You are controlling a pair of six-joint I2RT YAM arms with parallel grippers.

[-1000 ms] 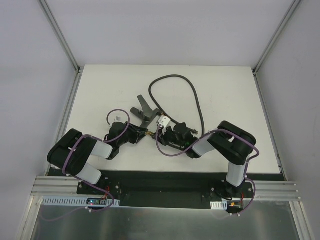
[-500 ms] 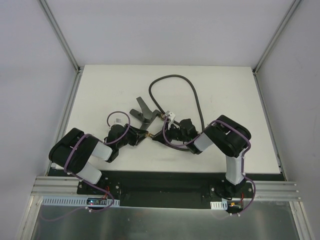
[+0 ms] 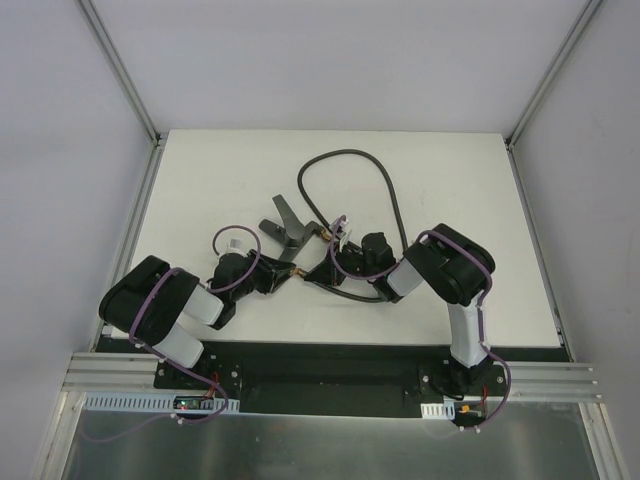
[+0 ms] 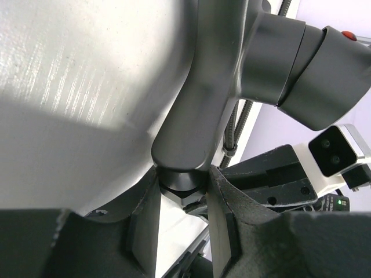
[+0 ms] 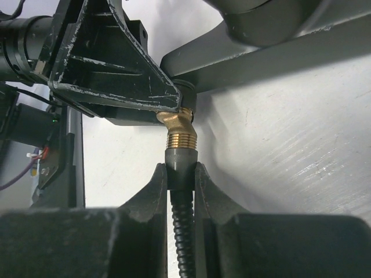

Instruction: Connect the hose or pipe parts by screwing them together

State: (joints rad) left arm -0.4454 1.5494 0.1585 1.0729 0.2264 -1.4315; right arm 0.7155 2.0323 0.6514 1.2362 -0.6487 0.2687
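Two grips are seen near the middle of the tabletop point(image 3: 200, 180): the left fingers point(image 4: 142, 217) are closed narrowly on the dark collar of the forked fitting point(image 4: 203, 110), and the right fingers point(image 5: 152, 200) are clamped on the end of the hose point(image 5: 182, 231). The hose's dark grey end collar is set against the fitting's brass tip point(image 5: 177, 121), and the rest of the hose is looped over the far tabletop

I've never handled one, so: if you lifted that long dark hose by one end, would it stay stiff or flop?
Probably floppy: the hose lies in a loose loop on the table, and its ribbed skin looks made to bend. Likely light, being thin. Its dark grey end collar may weigh the tip down, so it could swing.
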